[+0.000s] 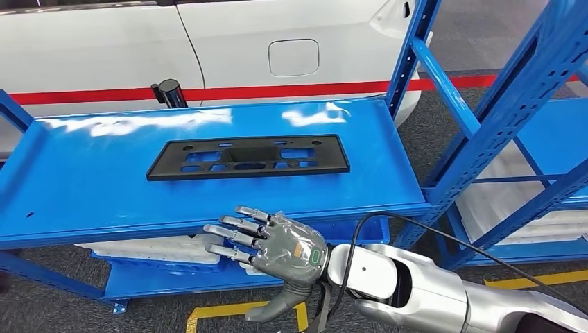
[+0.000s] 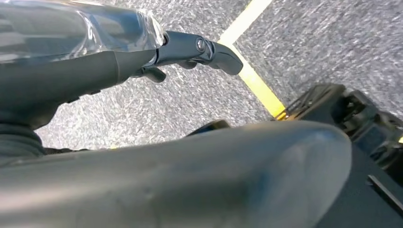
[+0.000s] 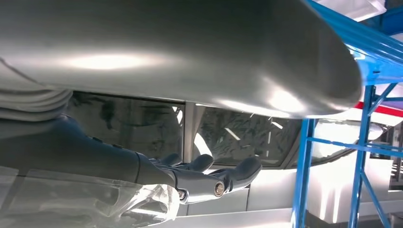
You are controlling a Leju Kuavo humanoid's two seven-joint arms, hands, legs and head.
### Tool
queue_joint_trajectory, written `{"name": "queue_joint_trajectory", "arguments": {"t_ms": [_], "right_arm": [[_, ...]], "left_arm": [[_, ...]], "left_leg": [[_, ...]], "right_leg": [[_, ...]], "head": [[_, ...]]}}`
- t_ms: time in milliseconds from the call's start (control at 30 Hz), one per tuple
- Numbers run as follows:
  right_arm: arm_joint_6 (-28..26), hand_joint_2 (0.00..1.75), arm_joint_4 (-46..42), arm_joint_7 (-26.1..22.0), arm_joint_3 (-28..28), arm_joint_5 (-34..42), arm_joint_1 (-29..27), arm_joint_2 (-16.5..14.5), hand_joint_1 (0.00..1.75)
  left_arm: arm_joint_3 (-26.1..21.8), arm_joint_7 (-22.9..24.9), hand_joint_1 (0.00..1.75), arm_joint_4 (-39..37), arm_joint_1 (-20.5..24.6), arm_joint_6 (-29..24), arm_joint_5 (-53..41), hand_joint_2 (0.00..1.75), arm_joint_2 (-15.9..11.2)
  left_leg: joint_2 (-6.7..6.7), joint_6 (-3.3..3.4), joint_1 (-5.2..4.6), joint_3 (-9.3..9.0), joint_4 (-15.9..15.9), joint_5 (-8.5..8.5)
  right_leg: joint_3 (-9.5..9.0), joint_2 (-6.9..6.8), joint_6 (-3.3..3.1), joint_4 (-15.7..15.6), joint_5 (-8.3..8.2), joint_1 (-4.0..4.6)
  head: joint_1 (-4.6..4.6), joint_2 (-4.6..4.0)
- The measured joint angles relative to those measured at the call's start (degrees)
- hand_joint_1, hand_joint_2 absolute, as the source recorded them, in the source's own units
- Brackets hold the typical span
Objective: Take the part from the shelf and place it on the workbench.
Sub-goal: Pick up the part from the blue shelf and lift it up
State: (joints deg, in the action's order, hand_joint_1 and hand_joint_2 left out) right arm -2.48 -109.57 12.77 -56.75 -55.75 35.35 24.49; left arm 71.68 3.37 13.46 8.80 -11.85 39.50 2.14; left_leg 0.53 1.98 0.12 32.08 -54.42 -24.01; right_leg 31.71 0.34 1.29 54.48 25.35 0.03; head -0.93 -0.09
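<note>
Head view: black part [image 1: 247, 157], flat, slotted, lying mid-shelf [image 1: 83, 187] on the blue top level, long side across the view; right hand [image 1: 274, 246] in front of and below the shelf's front edge, apart from the part, fingers spread and pointing left, thumb hanging down, holding nothing; black cable [image 1: 360, 239] looping over the wrist; white car [image 1: 208, 41] with red stripe behind the shelf; yellow floor line [image 1: 208, 316] beneath

Left wrist view: left hand [image 2: 190, 50] hanging over grey speckled floor [image 2: 332, 42] and a yellow line [image 2: 256, 80], dark fingers extended together, nothing held so far as visible; full spread hard to judge

Right wrist view: right hand seen from behind, dark fingers [image 3: 237, 173] stretched out and empty, blue upright [image 3: 304, 175] and car window [image 3: 237, 135] beyond

Step in hand, judged: reach toward the part, early in the task. To do well: lift hand above shelf level before moving forward, to avoid striking the front edge; approach the near long edge; slide fingers under or pinch through a slot, since a thin flat plate gives little to grip; keep level on lifting
</note>
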Motion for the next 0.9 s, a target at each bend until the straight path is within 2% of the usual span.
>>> {"name": "queue_joint_trajectory", "arguments": {"t_ms": [67, 100, 200, 233, 267, 300, 367, 400, 433, 467, 567, 600, 633, 700, 733, 767, 800, 833, 900], "right_arm": [[0.06, 0.0, 0.02, -0.11, -0.04, 0.01, 0.34, -0.24, 0.0], [0.15, 0.0, 0.08, -0.21, -0.11, 0.01, 0.7, -0.42, 0.0], [0.95, 0.0, 0.9, -0.59, -0.64, 0.3, 1.76, -1.35, 0.0], [1.32, 0.0, 1.43, -0.71, -0.94, 0.46, 2.11, -1.83, 0.0], [1.64, 0.0, 2.1, -0.84, -1.31, 0.69, 2.6, -2.43, 0.0], [1.89, 0.0, 2.88, -0.96, -1.68, 0.92, 3.25, -3.07, 0.0], [2.16, 0.0, 4.9, -1.14, -2.37, 1.56, 4.77, -4.44, 0.0], [2.18, 0.0, 5.99, -1.2, -2.69, 1.91, 5.47, -5.2, 0.0], [2.15, 0.0, 7.22, -1.28, -3.02, 2.32, 6.06, -5.97, 0.0], [2.08, 0.0, 8.43, -1.37, -3.34, 2.71, 6.53, -6.71, 0.0], [1.8, 0.0, 12.12, -1.57, -4.28, 3.95, 7.9, -8.64, 0.0], [1.7, 0.0, 13.19, -1.62, -4.51, 4.33, 8.42, -9.19, 0.0], [1.56, 0.0, 14.33, -1.67, -4.73, 4.76, 8.9, -9.8, 0.0], [1.31, 0.0, 16.39, -1.76, -5.1, 5.39, 9.51, -10.77, 0.0], [1.2, 0.0, 17.38, -1.79, -5.32, 5.66, 9.62, -11.16, 0.0], [1.13, 0.0, 18.15, -1.81, -5.51, 5.82, 9.67, -11.39, 0.0], [1.06, 0.0, 18.85, -1.83, -5.67, 6.0, 9.74, -11.66, 0.0], [0.96, 0.0, 19.62, -1.84, -5.79, 6.24, 9.9, -11.97, 0.0], [0.66, 0.0, 21.5, -1.85, -5.9, 6.73, 10.58, -12.85, 0.0]], "left_arm": [[0.01, 0.1, 0.0, 0.0, 0.01, 0.08, -0.34, 0.0, 0.07], [0.02, 0.15, 0.0, 0.0, 0.1, 0.13, -0.5, 0.0, 0.11], [0.22, 0.3, 0.0, 0.0, 0.6, 0.46, -1.03, 0.0, 0.3], [0.36, 0.4, 0.0, 0.0, 0.74, 0.65, -1.17, 0.0, 0.38], [0.52, 0.54, 0.0, 0.0, 0.85, 0.81, -1.31, 0.0, 0.44], [0.68, 0.68, 0.0, 0.0, 0.93, 0.97, -1.44, 0.0, 0.54], [0.98, 0.91, 0.0, 0.0, 1.11, 1.23, -1.77, 0.0, 0.72], [1.11, 1.02, 0.0, 0.0, 1.25, 1.34, -1.98, 0.0, 0.81], [1.22, 1.11, 0.0, 0.0, 1.39, 1.47, -2.2, 0.0, 0.89], [1.32, 1.21, 0.0, 0.0, 1.5, 1.6, -2.36, 0.0, 0.95], [1.5, 1.49, 0.0, 0.0, 1.7, 1.99, -2.7, 0.0, 1.06], [1.6, 1.56, 0.0, 0.0, 1.78, 2.07, -2.85, 0.0, 1.08], [1.71, 1.63, 0.0, 0.0, 1.88, 2.12, -2.99, 0.0, 1.09], [1.97, 1.73, 0.0, 0.0, 2.0, 2.18, -3.23, 0.0, 1.12], [2.1, 1.78, 0.0, 0.0, 1.99, 2.22, -3.3, 0.0, 1.13], [2.22, 1.83, 0.0, 0.0, 1.94, 2.26, -3.36, 0.0, 1.13], [2.31, 1.89, 0.0, 0.0, 1.91, 2.28, -3.41, 0.0, 1.14], [2.37, 1.95, 0.0, 0.0, 1.91, 2.31, -3.45, 0.0, 1.14], [2.47, 2.04, 0.0, 0.0, 2.09, 2.37, -3.58, 0.0, 1.12]], "left_leg": [[0.0, 0.47, 0.22, -0.3, 0.48, 0.27], [-0.03, 0.73, 0.37, -0.47, 0.73, 0.39], [-0.1, 1.05, 0.54, -0.63, 0.89, 0.39], [-0.09, 1.03, 0.58, -0.64, 0.88, 0.36], [-0.05, 0.97, 0.66, -0.69, 0.85, 0.3], [0.0, 0.86, 0.77, -0.78, 0.82, 0.22], [0.12, 0.37, 0.95, -1.06, 0.75, -0.05], [0.17, 0.02, 0.93, -1.08, 0.67, -0.19], [0.2, -0.37, 0.85, -1.04, 0.64, -0.24], [0.21, -0.72, 0.8, -0.94, 0.69, -0.22], [0.16, -1.62, 1.11, -0.53, 0.24, -0.67], [0.09, -1.84, 1.21, 0.2, -1.35, -1.62], [0.03, -1.99, 1.25, 1.58, -4.22, -3.1], [-0.04, -2.16, 1.18, 5.78, -12.69, -6.61], [-0.04, -2.16, 1.15, 7.77, -16.29, -7.68], [-0.04, -2.07, 1.09, 8.93, -18.05, -7.74], [-0.05, -1.87, 1.02, 8.94, -17.41, -6.67], [-0.05, -1.57, 0.91, 7.86, -14.56, -4.71], [-0.04, -0.76, 0.52, 4.09, -5.95, -0.55]], "right_leg": [[0.23, -0.04, 0.56, 0.79, 0.78, -0.17], [1.01, -0.04, 0.86, 2.61, 1.94, -0.23], [6.32, -0.06, 1.61, 13.62, 6.92, -0.65], [7.72, -0.07, 1.81, 16.23, 7.48, -0.85], [8.1, -0.07, 2.0, 16.66, 6.9, -1.07], [7.38, -0.08, 2.16, 14.85, 5.35, -1.29], [3.56, -0.1, 2.48, 6.81, 1.28, -1.7], [1.96, -0.06, 2.44, 3.37, 0.05, -1.71], [1.0, -0.02, 2.28, 1.17, -0.52, -1.68], [0.8, 0.03, 2.0, 0.5, -0.4, -1.53], [0.96, 0.02, 0.73, 0.32, -0.53, -1.35], [0.91, -0.02, 0.34, 0.24, -0.6, -1.37], [0.86, -0.07, 0.0, 0.17, -0.62, -1.38], [0.83, -0.14, -0.4, 0.19, -0.53, -1.11], [0.8, -0.16, -0.52, 0.21, -0.49, -0.94], [0.74, -0.15, -0.61, 0.22, -0.43, -0.76], [0.64, -0.11, -0.68, 0.22, -0.36, -0.61], [0.49, -0.03, -0.73, 0.22, -0.27, -0.47], [0.22, 0.13, -0.7, 0.23, -0.05, -0.24]], "head": [[-0.02, 0.0], [-0.07, 0.0], [-0.18, 0.0], [-0.17, 0.0], [-0.17, 0.0], [-0.17, 0.0], [-0.18, 0.0], [-0.18, 0.0], [-0.16, 0.0], [-0.15, 0.0], [-0.11, 0.0], [-0.09, 0.0], [-0.07, 0.0], [-0.03, 0.0], [-0.03, 0.0], [-0.04, 0.0], [-0.04, 0.0], [-0.05, 0.0], [-0.04, 0.0]]}}
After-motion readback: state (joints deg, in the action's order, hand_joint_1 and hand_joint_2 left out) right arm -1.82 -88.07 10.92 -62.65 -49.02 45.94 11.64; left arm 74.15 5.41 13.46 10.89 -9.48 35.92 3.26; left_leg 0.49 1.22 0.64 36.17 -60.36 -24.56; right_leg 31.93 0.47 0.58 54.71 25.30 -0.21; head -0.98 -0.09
